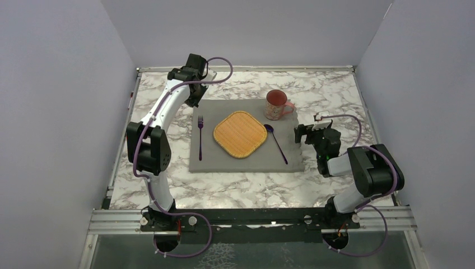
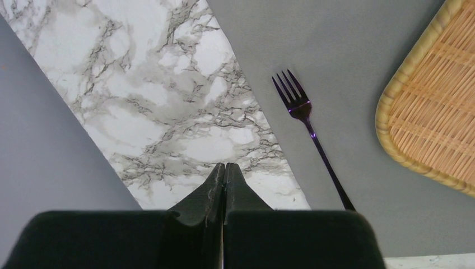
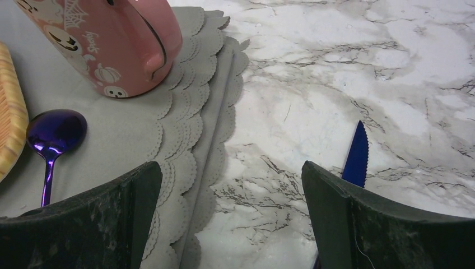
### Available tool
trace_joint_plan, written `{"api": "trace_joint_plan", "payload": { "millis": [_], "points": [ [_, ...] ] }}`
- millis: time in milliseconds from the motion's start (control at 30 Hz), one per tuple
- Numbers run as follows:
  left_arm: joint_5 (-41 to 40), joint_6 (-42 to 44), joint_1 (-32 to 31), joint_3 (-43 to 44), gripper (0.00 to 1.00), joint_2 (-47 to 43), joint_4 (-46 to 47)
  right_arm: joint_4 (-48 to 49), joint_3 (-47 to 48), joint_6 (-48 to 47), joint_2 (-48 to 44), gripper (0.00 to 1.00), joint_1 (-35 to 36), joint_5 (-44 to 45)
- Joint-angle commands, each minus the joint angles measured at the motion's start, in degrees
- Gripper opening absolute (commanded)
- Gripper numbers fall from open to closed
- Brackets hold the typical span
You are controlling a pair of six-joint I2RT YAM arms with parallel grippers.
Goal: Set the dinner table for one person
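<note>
The left gripper (image 2: 225,167) has its two fingers (image 2: 213,188) pressed tight together, with nothing between them. It hangs over the table (image 2: 168,106), just off the left edge of the grey mat (image 2: 336,50). The purple fork (image 2: 311,131) lies on the mat close by and does not touch the gripper. Beside the fork is the woven yellow plate (image 2: 431,106). The right gripper (image 3: 228,171) has its fingers spread wide apart and holds nothing. It sits low over the table, at the right side of the mat, where the edge is wavy. A blue knife (image 3: 356,156) with little teeth lies on the table just behind the right finger; I cannot tell if they touch. On the mat, the purple spoon (image 3: 53,134) lies to the right of the plate. The pink mug (image 3: 112,45) with ghosts and pumpkins stands near the mat's far right corner. The table is white and grey marble. Seen from above, it fills the space between the walls (image 1: 56,112), and the mat lies in its middle.
</note>
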Motion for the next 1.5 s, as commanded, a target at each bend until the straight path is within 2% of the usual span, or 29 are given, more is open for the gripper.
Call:
{"api": "trace_joint_plan", "payload": {
  "millis": [0,333,1133,1167,1267,1367,1400,1467],
  "points": [
    [1.1,-2.08,-0.05,3.67,0.01,1.22,0.59,2.67,0.89,-0.66,0.55,1.0,0.0,-0.93],
    [7.3,-5.71,-0.05,4.28,0.01,3.09,3.21,2.67,0.89,-0.66,0.59,1.0,-0.03,-0.93],
    [5.98,-5.04,-0.05,2.26,0.01,0.08,4.2,3.86,0.54,-1.32,0.64,1.0,-0.04,-0.89],
    [5.71,-4.83,-0.05,2.15,0.01,0.06,4.18,2.51,1.17,-0.91,0.11,1.0,-0.03,-0.03],
    [4.58,-3.7,-0.06,2.32,0.01,-0.34,4.0,-14.0,7.63,-0.09,-5.26,1.0,-0.04,1.94],
    [3.21,-2.62,-0.05,3.06,0.01,-0.44,4.15,-17.58,8.98,0.49,-11.12,1.0,-0.02,1.52],
    [3.1,-2.58,-0.05,3.29,0.0,-0.27,4.16,-19.74,9.53,3.99,-13.28,1.0,-0.02,2.99],
    [3.58,-3.19,-0.05,3.49,0.0,0.07,4.25,-30.08,14.58,6.97,-16.99,1.0,0.0,7.04]
  ]
}}
